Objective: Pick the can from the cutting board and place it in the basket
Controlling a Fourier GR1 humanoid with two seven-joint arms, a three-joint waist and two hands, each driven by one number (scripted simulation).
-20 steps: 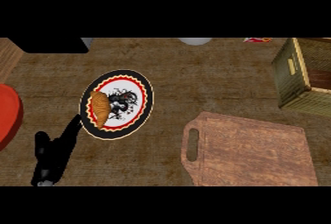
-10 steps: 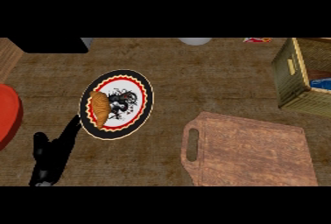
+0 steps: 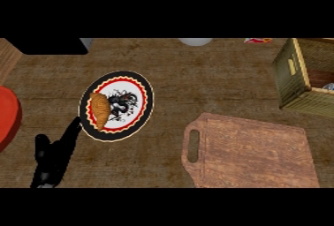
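1. At the near right of the counter lies the wooden cutting board, its handle slot towards the left; no can shows on it, but part of the can shows inside the basket.
2. Far right stands the slatted basket, cut by the view's edge, just beyond the board's far corner.
3. Left of the board sits a patterned plate carrying a croissant.
4. Only the left hand shows, at the near left, fingers straight and open, holding nothing, one fingertip close to the plate's near rim.
5. The right hand is out of view, so I cannot say how it stands.
6. Judging by layout, board and basket both lie well right of the left hand; the right arm would be the nearer one for any reach there.
7. A red object sits at the left edge.
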